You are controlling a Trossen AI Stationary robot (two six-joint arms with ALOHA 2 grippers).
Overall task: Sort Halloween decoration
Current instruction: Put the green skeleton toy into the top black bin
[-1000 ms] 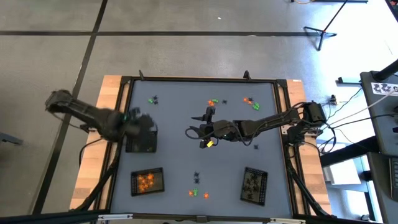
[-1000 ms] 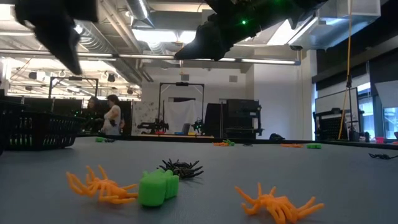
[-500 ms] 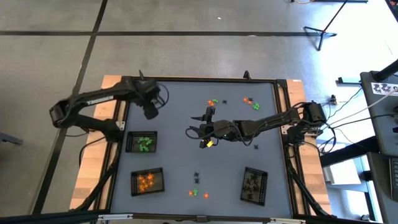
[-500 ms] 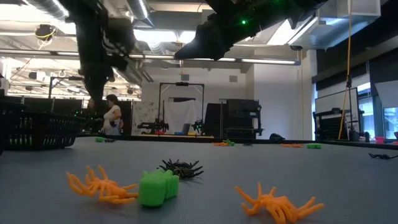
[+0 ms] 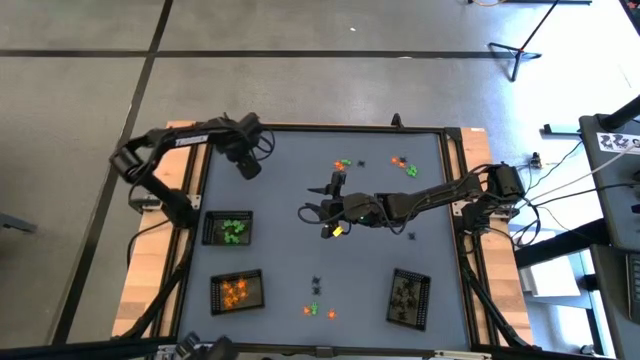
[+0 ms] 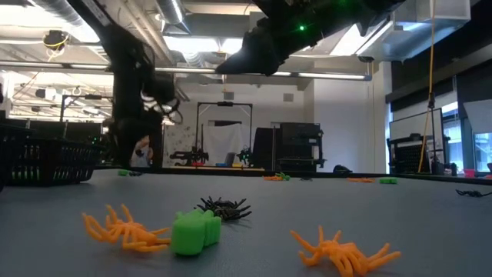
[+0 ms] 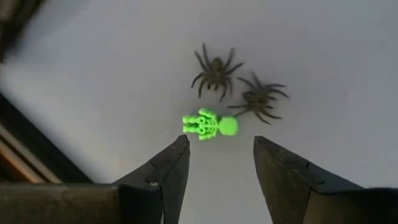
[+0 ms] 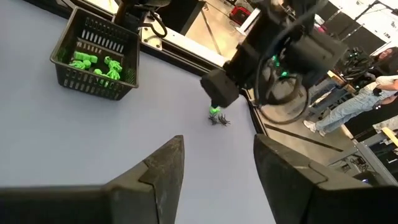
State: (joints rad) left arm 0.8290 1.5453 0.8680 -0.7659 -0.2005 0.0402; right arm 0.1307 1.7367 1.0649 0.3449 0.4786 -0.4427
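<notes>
Since a second ago the left gripper [image 5: 247, 166] has swung from the green tray [image 5: 228, 229] to the table's far left corner, where it now hangs, fingers apart, over a green skeleton [image 7: 209, 125] beside two black spiders [image 7: 214, 67]. Right of that tray, the right gripper [image 5: 322, 211] waits mid-table, unmoved, fingers apart and empty. Sorting looks partly done: green trinkets fill the green tray, orange ones the orange tray [image 5: 237, 292] nearer the front, black ones the black tray [image 5: 408, 297]. Loose clusters remain far right [image 5: 404, 165] and front centre [image 5: 318, 311].
</notes>
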